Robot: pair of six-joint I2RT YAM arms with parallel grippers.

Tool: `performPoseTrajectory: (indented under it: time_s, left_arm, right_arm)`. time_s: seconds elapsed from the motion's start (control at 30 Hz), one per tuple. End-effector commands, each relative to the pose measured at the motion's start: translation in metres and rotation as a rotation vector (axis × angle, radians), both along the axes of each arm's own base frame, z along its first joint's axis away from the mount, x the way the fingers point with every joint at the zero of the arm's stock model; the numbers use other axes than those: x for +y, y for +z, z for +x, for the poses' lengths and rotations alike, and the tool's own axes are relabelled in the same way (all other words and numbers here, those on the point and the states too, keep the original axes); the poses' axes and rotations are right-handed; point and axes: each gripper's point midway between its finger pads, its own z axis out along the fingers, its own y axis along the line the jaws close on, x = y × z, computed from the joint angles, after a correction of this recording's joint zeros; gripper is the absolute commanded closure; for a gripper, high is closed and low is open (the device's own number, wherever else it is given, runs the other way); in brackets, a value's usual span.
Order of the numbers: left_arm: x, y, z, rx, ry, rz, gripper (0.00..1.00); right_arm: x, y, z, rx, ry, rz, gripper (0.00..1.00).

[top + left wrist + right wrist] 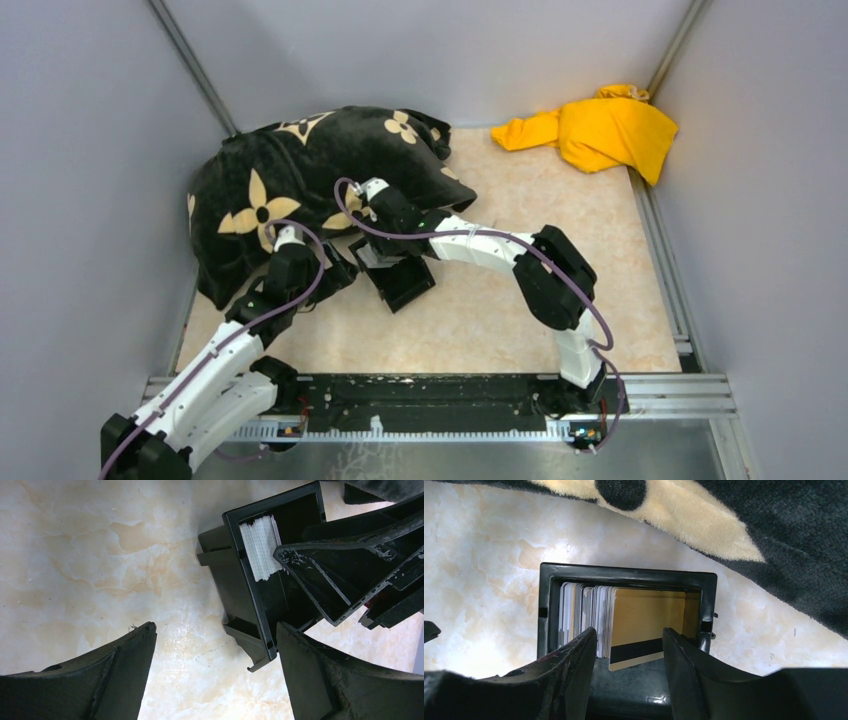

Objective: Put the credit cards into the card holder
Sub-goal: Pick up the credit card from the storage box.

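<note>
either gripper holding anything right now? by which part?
Left gripper is open, empty. Right gripper is part open, its fingers in front of the cards standing in the black box: apparently no grip.

Walled lab cell: grey walls, mounting rail

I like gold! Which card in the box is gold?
The end card of the stack, with a black stripe. The other cards show only pale edges.
</note>
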Motion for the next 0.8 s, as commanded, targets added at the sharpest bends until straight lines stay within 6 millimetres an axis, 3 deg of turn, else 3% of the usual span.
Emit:
performPoseTrajectory:
  time_s: [0.0, 0.77]
  left_arm:
    - [0.0, 0.003, 0.006, -0.026, 0.018, -0.012, 0.05]
    - [-0.001, 0.002, 0.008, -0.022, 0.02, -0.015, 0.05]
  right_arm:
    - [0.018, 0.02, 0.005, -0.033, 0.042, 0.066, 0.47]
    - [0.012, -0.004, 0.005, 0.154, 0.023, 0.191, 0.5]
